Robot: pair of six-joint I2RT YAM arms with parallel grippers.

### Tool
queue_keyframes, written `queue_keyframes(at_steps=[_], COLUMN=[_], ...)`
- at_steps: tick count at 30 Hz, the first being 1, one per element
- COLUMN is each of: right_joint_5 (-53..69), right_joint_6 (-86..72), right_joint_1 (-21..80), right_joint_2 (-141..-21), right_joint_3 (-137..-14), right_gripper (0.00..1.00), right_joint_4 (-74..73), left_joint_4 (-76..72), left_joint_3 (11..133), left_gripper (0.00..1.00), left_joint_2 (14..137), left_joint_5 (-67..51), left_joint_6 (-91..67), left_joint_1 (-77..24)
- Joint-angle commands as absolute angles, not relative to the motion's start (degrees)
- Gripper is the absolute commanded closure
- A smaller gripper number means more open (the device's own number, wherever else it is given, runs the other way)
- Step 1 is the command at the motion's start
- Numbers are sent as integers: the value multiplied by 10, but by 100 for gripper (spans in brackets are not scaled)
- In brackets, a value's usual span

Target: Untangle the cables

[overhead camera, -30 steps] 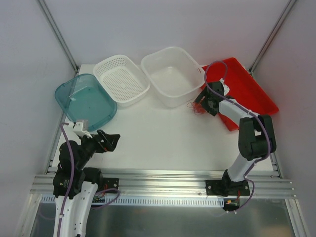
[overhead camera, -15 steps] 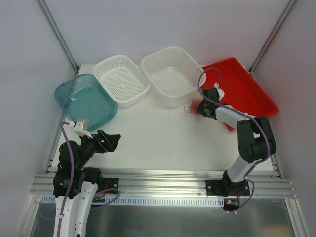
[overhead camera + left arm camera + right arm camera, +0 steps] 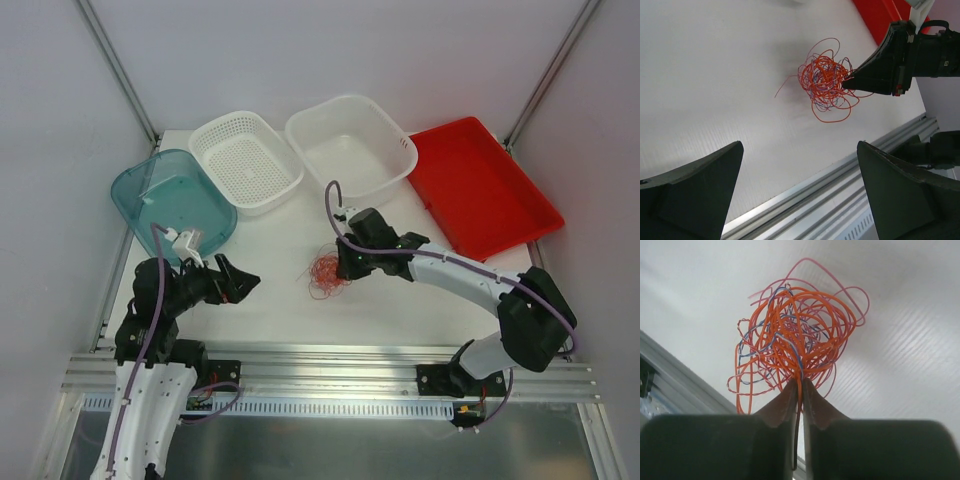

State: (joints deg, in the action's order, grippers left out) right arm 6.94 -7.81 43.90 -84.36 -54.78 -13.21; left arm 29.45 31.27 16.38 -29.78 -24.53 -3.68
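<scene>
Two grippers face one small tangle on the white table. Furthest left, the left gripper has its jaws spread as wide as they go, with nothing between them. In the overhead view the cables lie well apart from it, toward 3 o'clock. In its own wrist view they sit up toward 12 to 1 o'clock, beyond the two dark jaw tips.

The cables are a loose knot of hair-thin orange-red loops with a few blue-violet strands threaded through. Stray loops sprawl out at the knot's 6 and 9 o'clock sides. Whether the knot rests on the table or hangs just over it cannot be told.

The right gripper meets the knot at its 3 o'clock edge. Its jaws are pressed almost together, pinching a few orange strands at their very tips. In its wrist view the knot fans from the tips toward 12 o'clock.

Along the far edge stand a teal tub, a perforated basket, a white tub and a red tray.
</scene>
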Motion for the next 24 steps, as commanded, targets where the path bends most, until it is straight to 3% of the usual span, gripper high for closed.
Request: queue_keyframes(at_steps=[1, 2, 3, 6, 7, 10, 16, 24], right_joint_5=[74, 73, 69, 49, 35, 4, -52, -10], right_joint_6=[-28, -25, -25, -31, -37, -57, -107, -135], right_joint_1=[470, 477, 482, 488, 490, 490, 491, 490], right_joint_2=[-850, -850, -845, -807, -794, -745, -686, -704], right_joint_3=[-575, -576, -576, -567, -558, -540, -499, -444], right_gripper=[89, 81, 61, 35, 31, 29, 37, 41], right_joint_4=[-179, -182, -186, -195, -196, -205, -193, -119], left_joint_4=[264, 258, 253, 235, 227, 191, 124, 91], left_joint_3=[308, 305, 302, 291, 285, 270, 265, 319], left_gripper=[1, 1, 1, 1, 1, 1, 3, 3], left_joint_2=[216, 241, 252, 288, 294, 304, 347, 501], left_joint_5=[-377, -394, -402, -417, -414, -395, -332, -193], left_joint_6=[-247, -253, -267, -290, -296, -322, -366, -347], left_joint_1=[-35, -36, -38, -54, -61, -86, -163, -307])
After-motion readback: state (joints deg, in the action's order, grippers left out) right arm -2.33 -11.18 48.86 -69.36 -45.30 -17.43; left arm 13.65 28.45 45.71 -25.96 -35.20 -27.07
